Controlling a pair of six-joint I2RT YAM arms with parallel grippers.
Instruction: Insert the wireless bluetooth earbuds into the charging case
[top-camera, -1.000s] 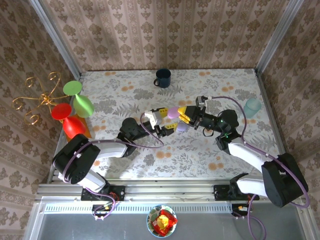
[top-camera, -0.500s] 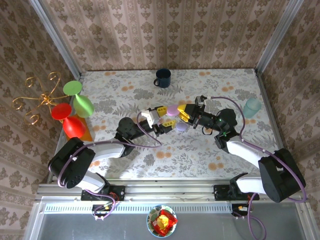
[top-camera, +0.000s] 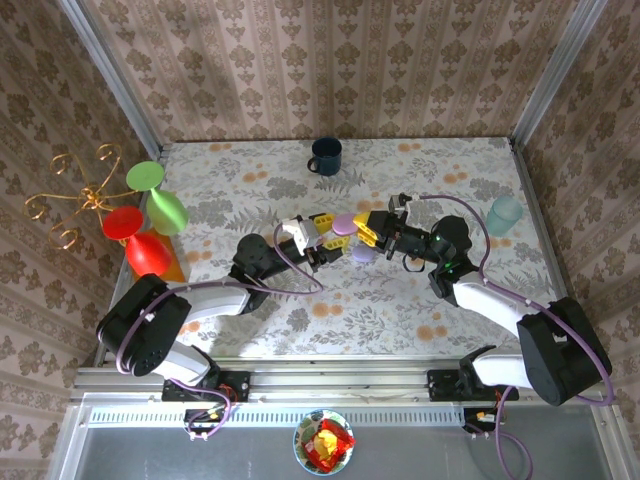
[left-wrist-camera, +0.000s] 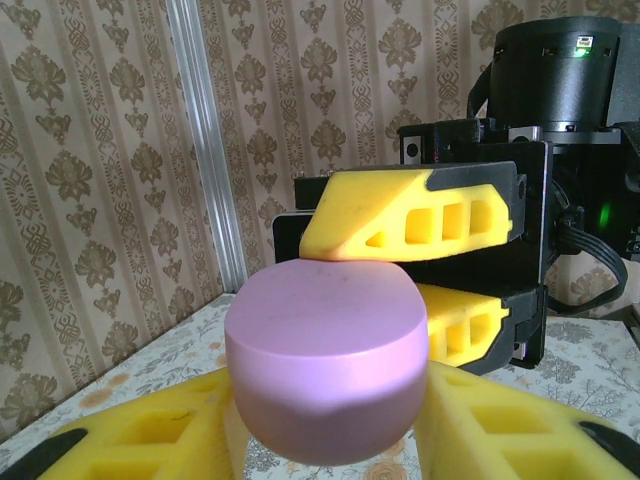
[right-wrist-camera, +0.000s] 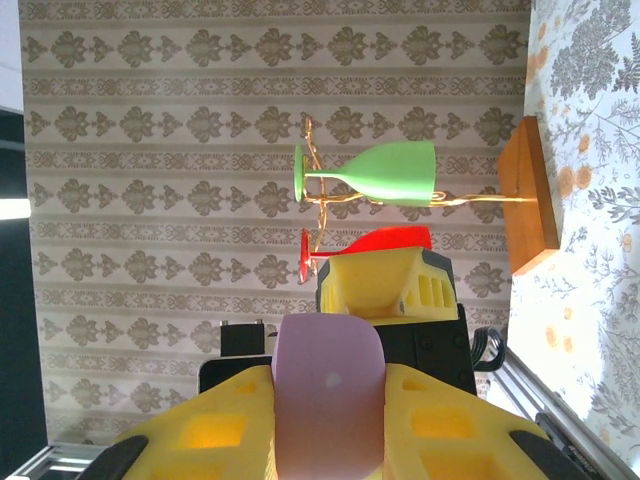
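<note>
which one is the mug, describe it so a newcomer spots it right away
Look along the far edge of the flower-patterned table, near its middle. The dark blue glossy mug stands there upright, alone. Unlike the pale teal tumbler at the right edge and the green goblet on the left, it is dark and has a handle.

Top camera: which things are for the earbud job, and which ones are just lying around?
For the job:
lilac charging case
right pincer, clamped on the case
left pincer, fingers either side of the case

Just lying about:
dark blue mug
pale blue cup
green glass
red glass
gold wire stand
glass bowl
</note>
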